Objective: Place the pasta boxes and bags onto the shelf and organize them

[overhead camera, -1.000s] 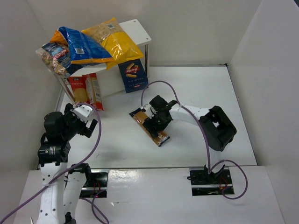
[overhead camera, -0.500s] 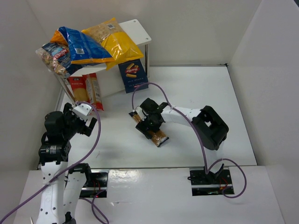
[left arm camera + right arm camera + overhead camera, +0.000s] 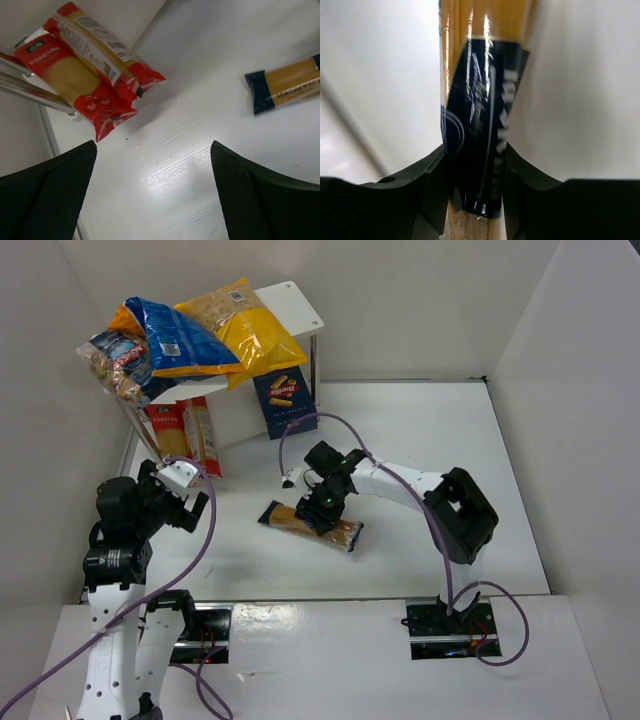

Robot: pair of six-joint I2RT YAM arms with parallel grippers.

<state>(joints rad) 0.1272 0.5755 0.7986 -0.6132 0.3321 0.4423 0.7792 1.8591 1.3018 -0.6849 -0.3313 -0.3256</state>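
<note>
A long spaghetti pack (image 3: 283, 517) with a dark-blue label lies near the table's middle, almost crosswise. My right gripper (image 3: 326, 503) is shut on its middle. In the right wrist view both fingers (image 3: 431, 172) press the dark-blue label of the pack (image 3: 480, 95). My left gripper (image 3: 190, 502) hangs open over bare table at the left, nothing between its fingers (image 3: 60, 185). The white shelf (image 3: 296, 300) stands at the back left. On top lie blue (image 3: 175, 335), yellow (image 3: 248, 328) and clear (image 3: 112, 362) bags. Two red spaghetti packs (image 3: 185, 435) and a dark blue carton (image 3: 285, 400) stand below.
White walls close the table in on the left, back and right. A purple cable (image 3: 300, 430) loops above the right arm near the carton. The shelf's metal leg (image 3: 35, 90) lies beside the red spaghetti packs (image 3: 92, 62) in the left wrist view, with the dark-blue pack's end (image 3: 285, 82) at right.
My right gripper has shut on the dark-blue spaghetti pack and swung it from a steep diagonal to almost crosswise, its left end shifting left. The left arm has not moved.
</note>
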